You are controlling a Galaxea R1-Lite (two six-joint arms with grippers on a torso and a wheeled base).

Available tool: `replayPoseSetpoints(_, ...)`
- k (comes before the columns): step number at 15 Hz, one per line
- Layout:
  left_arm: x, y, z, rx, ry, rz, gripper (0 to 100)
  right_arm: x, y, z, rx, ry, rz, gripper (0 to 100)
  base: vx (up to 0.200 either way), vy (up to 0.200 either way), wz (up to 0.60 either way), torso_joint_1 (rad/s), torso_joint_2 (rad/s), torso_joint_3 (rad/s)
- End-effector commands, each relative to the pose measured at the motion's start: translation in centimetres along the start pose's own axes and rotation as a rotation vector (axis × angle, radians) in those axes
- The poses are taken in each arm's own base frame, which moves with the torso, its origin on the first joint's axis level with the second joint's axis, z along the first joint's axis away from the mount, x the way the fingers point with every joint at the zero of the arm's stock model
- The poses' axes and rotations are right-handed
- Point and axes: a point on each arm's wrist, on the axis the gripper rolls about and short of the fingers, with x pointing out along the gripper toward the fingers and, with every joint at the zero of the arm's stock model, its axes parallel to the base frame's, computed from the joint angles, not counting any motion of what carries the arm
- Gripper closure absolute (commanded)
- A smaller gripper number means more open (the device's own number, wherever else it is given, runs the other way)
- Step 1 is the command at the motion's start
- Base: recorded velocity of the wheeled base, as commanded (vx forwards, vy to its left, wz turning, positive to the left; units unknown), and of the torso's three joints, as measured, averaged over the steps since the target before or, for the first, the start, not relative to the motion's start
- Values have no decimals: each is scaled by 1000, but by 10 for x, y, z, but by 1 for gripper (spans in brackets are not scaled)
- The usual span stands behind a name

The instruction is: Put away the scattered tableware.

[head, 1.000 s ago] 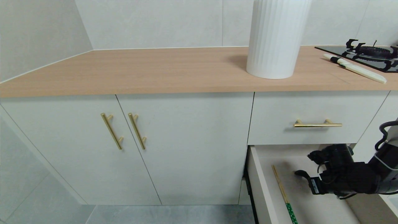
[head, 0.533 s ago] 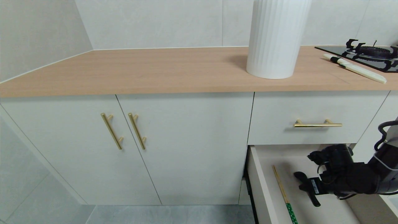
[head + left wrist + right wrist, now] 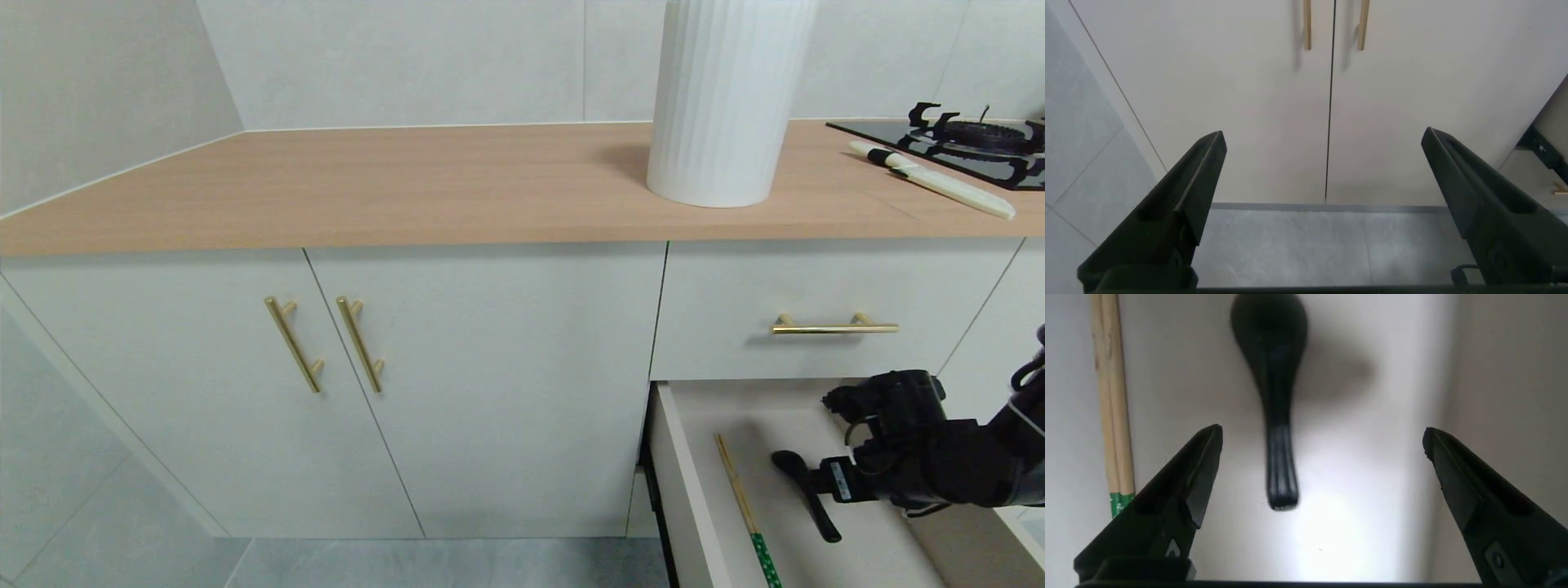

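A black spoon (image 3: 804,492) lies on the floor of the open lower drawer (image 3: 678,457), beside a pair of wooden chopsticks (image 3: 743,510) with green ends. My right gripper (image 3: 841,483) hovers just to the right of the spoon's handle, open and holding nothing. In the right wrist view the spoon (image 3: 1272,392) lies free ahead of the spread gripper (image 3: 1323,514), and the chopsticks (image 3: 1110,416) lie along the drawer wall. A white knife (image 3: 931,180) with a black band rests on the wooden counter (image 3: 408,180). My left gripper (image 3: 1323,212) is open, low, facing the cabinet doors (image 3: 1331,106).
A tall white ribbed container (image 3: 722,98) stands on the counter near its front edge. A black gas hob (image 3: 980,139) sits at the far right. The upper drawer (image 3: 833,306) is shut, its gold handle just above the right gripper. The left half of the counter is bare.
The right gripper has let go of the black spoon, which now lies flat in the drawer, and has drawn back to the right. The left arm has not moved.
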Motion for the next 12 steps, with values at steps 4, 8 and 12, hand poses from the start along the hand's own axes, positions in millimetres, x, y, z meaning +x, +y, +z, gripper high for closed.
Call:
replayPoseSetpoints(4,0,0,0,-1,0,1,0,-125,-13,6,7,-143,73,0,0,0,0,0,0,0)
replayPoseSetpoints(8,0,0,0,-1,0,1,0,-183,-20,-10,22,-157,139,0,0,0,0,0,0,0)
replayPoseSetpoints(12,0,0,0,11,2,1,0,-225,-26,-11,33,-71,142,0,0,0,0,0,0,0)
